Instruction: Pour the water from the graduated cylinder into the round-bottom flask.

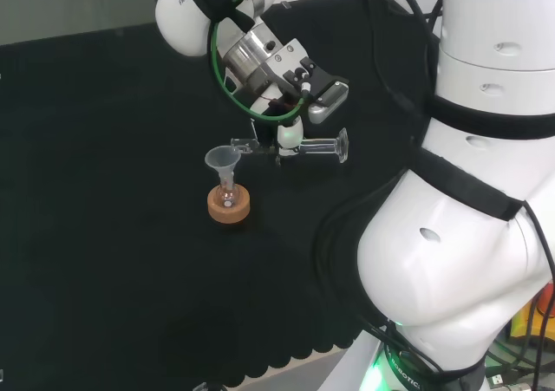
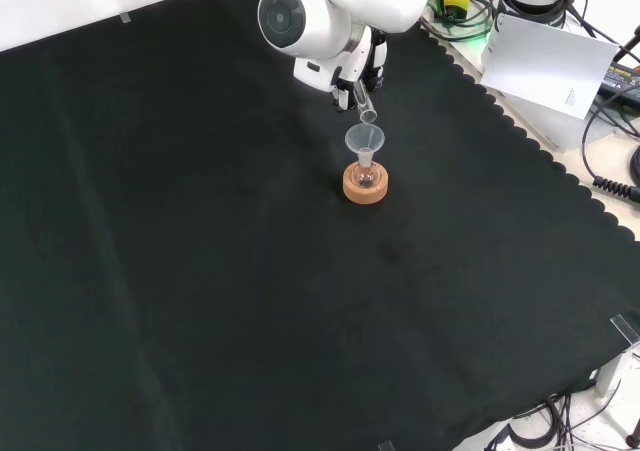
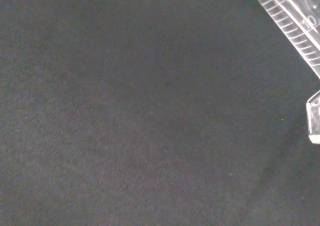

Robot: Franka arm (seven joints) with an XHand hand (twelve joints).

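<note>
Black cloth (image 1: 113,235) covers the whole bench, with a scalloped near edge in the head view. Left of centre in that view, a small round-bottom flask (image 1: 228,197) sits in a cork ring (image 1: 229,205), and a clear funnel (image 1: 220,159) stands in its neck. Just right of the funnel, the graduated cylinder (image 1: 299,147) lies almost level in the air, its mouth at the funnel's rim and its flared foot pointing right. The hand (image 1: 290,135) grips the cylinder near its middle, fingers curled round it, with the white arm links rising behind and to the right. In the wrist view the cylinder's printed scale (image 3: 285,23) crosses one corner above bare cloth. The pour looks under way or close to finished. Likely risks: the lip drifting past the funnel's rim and spilling on the cloth, or the cylinder nudging the funnel and tipping it from the flask. How much water remains in the cylinder, or has reached the flask, cannot be made out through the clear glass.
</note>
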